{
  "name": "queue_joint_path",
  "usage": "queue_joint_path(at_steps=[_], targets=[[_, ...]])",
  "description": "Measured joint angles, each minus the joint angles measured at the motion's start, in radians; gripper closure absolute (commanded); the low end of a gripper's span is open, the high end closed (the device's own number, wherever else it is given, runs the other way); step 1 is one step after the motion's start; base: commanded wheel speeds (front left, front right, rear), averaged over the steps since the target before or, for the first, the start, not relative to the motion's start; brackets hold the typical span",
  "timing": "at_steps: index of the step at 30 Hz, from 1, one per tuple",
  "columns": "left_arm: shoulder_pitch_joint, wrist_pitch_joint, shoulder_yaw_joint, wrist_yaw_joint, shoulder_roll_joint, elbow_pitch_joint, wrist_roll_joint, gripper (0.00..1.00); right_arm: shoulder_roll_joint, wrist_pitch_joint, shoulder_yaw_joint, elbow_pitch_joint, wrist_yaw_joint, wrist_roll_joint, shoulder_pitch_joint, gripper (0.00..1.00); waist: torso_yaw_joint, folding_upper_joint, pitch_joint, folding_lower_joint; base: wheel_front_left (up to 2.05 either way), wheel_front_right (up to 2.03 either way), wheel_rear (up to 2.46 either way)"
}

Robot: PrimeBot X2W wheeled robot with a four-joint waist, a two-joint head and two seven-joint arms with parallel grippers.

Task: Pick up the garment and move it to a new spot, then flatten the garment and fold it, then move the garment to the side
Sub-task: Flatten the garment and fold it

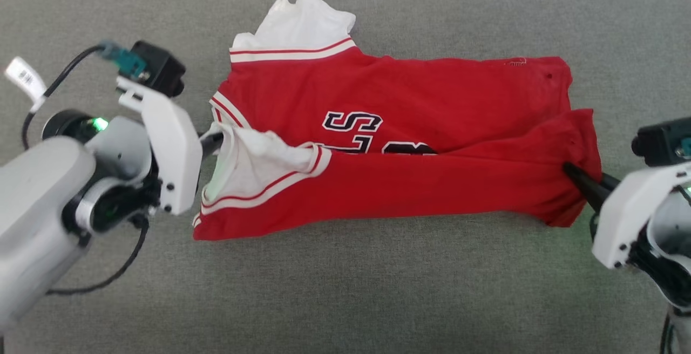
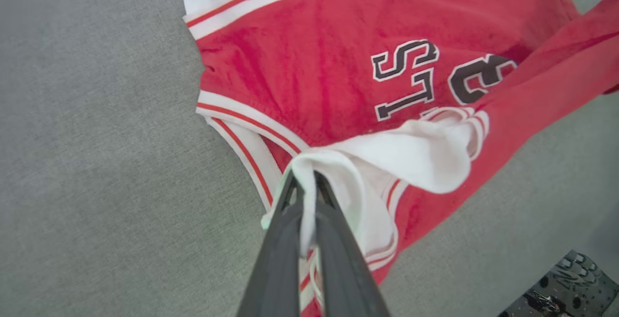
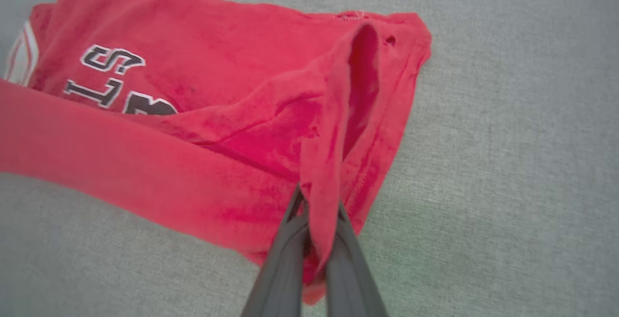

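The garment (image 1: 410, 100), a red jersey with white sleeve ends and black-and-white lettering, lies across the grey surface with its near edge lifted and folded over the lettering. My left gripper (image 1: 215, 141) is shut on the white sleeve end at the jersey's left; in the left wrist view white cloth is pinched between the fingers (image 2: 304, 186) of that gripper. My right gripper (image 1: 571, 172) is shut on the red hem at the right end, and the right wrist view shows red fabric (image 3: 271, 128) pinched between the fingers (image 3: 316, 206). The lifted strip stretches between both grippers.
The grey fabric surface (image 1: 345, 294) extends around the jersey on all sides. A second white sleeve end (image 1: 302, 22) lies at the far side. A dark perforated part (image 2: 566, 283) shows at the lower right of the left wrist view.
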Motion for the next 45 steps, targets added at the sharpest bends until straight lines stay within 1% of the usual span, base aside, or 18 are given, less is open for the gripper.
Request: queue_joint_path(at_steps=[5,9,10,11,12,13,14,15,18,20,23,26,32,33,36,37,40,45], targets=[[-0.058,0.04,-0.034,-0.091,-0.108,0.218,0.009,1.0,0.054,0.03,0.012,0.1,0.0,-0.041,-0.072,1.0,-0.007,0.0,0.025,0.0,0.0,0.0,0.0],[-0.074,0.065,-0.055,-0.15,-0.184,0.384,0.003,1.0,0.087,0.049,0.019,0.191,0.0,-0.069,-0.123,1.0,-0.014,0.0,0.041,0.0,0.0,0.0,0.0],[-0.076,0.071,-0.063,-0.16,-0.201,0.421,0.003,1.0,0.094,0.054,0.018,0.211,0.0,-0.079,-0.135,0.96,-0.016,0.0,0.045,0.0,0.0,0.0,0.0],[-0.077,0.076,-0.065,-0.168,-0.215,0.459,0.001,1.0,0.098,0.061,0.023,0.225,0.0,-0.091,-0.146,0.87,-0.018,0.0,0.047,0.0,0.0,0.0,0.0],[-0.079,0.081,-0.065,-0.174,-0.232,0.497,-0.006,0.87,0.103,0.068,0.026,0.238,0.0,-0.095,-0.156,0.77,-0.019,0.0,0.049,0.0,0.0,0.0,0.0],[-0.084,0.09,-0.067,-0.18,-0.244,0.527,-0.01,0.71,0.112,0.071,0.026,0.249,0.0,-0.099,-0.167,0.65,-0.021,0.0,0.051,0.0,0.0,0.0,0.0],[-0.094,0.094,-0.069,-0.189,-0.255,0.552,-0.01,0.51,0.118,0.076,0.029,0.257,0.0,-0.103,-0.177,0.51,-0.022,0.0,0.052,0.0,0.0,0.0,0.0],[-0.102,0.097,-0.068,-0.191,-0.265,0.577,-0.012,0.02,0.119,0.084,0.036,0.26,0.0,-0.103,-0.185,0.01,-0.024,0.0,0.052,0.0,0.0,0.0,0.0],[-0.12,0.104,-0.058,-0.196,-0.285,0.628,-0.024,0.0,0.119,0.091,0.036,0.25,0.0,-0.102,-0.192,0.0,-0.025,0.0,0.047,0.0,0.0,0.0,0.0],[-0.135,0.101,-0.05,-0.195,-0.286,0.646,-0.027,0.0,0.117,0.086,0.028,0.226,0.0,-0.1,-0.192,0.0,-0.025,0.0,0.043,0.0,0.0,0.0,0.0],[-0.149,0.107,-0.041,-0.178,-0.277,0.649,-0.03,0.0,0.117,0.065,-0.013,0.181,0.0,-0.1,-0.185,0.0,-0.021,0.0,0.036,0.0,0.0,0.0,0.0],[-0.153,0.111,-0.035,-0.167,-0.249,0.616,-0.03,0.0,0.123,0.049,-0.044,0.117,0.0,-0.099,-0.149,0.0,-0.018,0.0,0.028,0.0,0.0,0.0,0.0],[-0.142,0.11,-0.021,-0.108,-0.157,0.453,-0.03,0.0,0.159,-0.046,-0.119,-0.028,0.0,-0.113,-0.068,0.0,-0.017,0.0,0.016,0.0,0.0,0.0,0.0],[-0.142,0.11,-0.021,-0.108,-0.157,0.453,-0.03,0.0,0.159,-0.046,-0.119,-0.028,0.0,-0.113,-0.068,0.0,-0.017,0.0,0.016,0.0,0.0,0.0,0.0],[-0.104,0.103,-0.012,-0.055,-0.102,0.33,-0.037,0.0,0.187,-0.108,-0.155,-0.082,0.0,-0.134,-0.03,0.0,-0.023,0.0,0.014,0.0,0.0,0.0,0.0],[-0.072,0.104,-0.006,-0.011,-0.062,0.245,-0.053,0.0,0.206,-0.152,-0.173,-0.11,0.0,-0.154,-0.012,0.0,-0.028,0.0,0.015,0.0,0.0,0.0,0.0],[-0.011,0.108,-0.003,0.062,-0.001,0.108,-0.072,0.0,0.241,-0.209,-0.204,-0.138,0.0,-0.174,0.012,0.0,-0.04,0.0,0.017,0.0,0.0,0.0,0.0],[0.074,0.099,-0.001,0.183,0.089,-0.088,-0.087,0.0,0.282,-0.251,-0.235,-0.169,0.0,-0.187,0.054,0.0,-0.058,0.0,0.027,0.0,0.0,0.0,0.0]])
